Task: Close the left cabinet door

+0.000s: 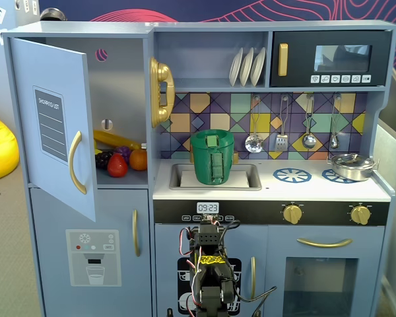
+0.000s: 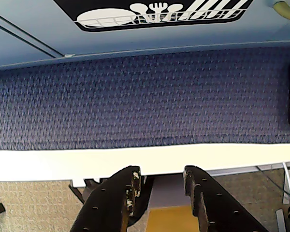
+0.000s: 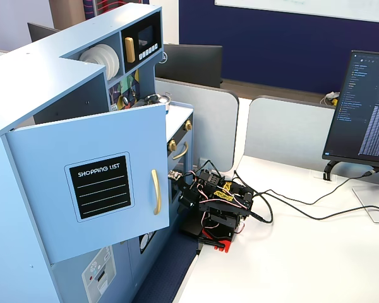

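The left cabinet door (image 1: 53, 125) is light blue with a black "SHOPPING LIST" panel and a curved gold handle (image 1: 76, 162). It stands swung wide open at the top left of the toy kitchen. It also shows in a fixed view from the side (image 3: 95, 189), sticking out towards the table. My arm (image 1: 211, 264) sits folded low in front of the kitchen's middle, far below and to the right of the door. It also shows on the white table (image 3: 218, 205). In the wrist view my gripper (image 2: 162, 186) points down, jaws apart and empty.
Toy fruit (image 1: 119, 158) lies in the open compartment. Below it is the ice-dispenser door (image 1: 96, 257). A gold phone (image 1: 162, 92) hangs right of the opening. A green basket (image 1: 212, 156) sits in the sink. A blue mat (image 2: 145, 96) lies under the kitchen. A monitor (image 3: 366, 107) and cables are on the table.
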Tool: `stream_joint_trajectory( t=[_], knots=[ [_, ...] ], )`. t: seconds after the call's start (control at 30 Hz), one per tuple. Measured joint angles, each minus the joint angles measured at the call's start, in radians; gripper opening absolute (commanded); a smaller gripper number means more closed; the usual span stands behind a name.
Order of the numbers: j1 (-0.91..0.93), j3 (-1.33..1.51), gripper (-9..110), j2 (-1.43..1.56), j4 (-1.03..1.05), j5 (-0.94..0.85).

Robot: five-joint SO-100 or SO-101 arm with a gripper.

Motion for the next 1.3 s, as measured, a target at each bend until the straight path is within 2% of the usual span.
stream_joint_trajectory(
  t=[0.4,0.5,0.63,0.73,1.0,1.3],
  knots=[
    [0.017,0.0,0,0.0,0.0,0.0],
    [-0.032,0.0,0,0.0,0.0,0.012],
    [-0.267,-0.011,0,0.0,-0.035,0.13],
    [-0.492,-0.066,0,-0.003,-0.091,0.121],
    [-0.994,-0.272,0,-0.049,-0.35,-0.216],
    [-1.316,-0.353,0,-0.094,-0.574,-0.506]
  ],
)
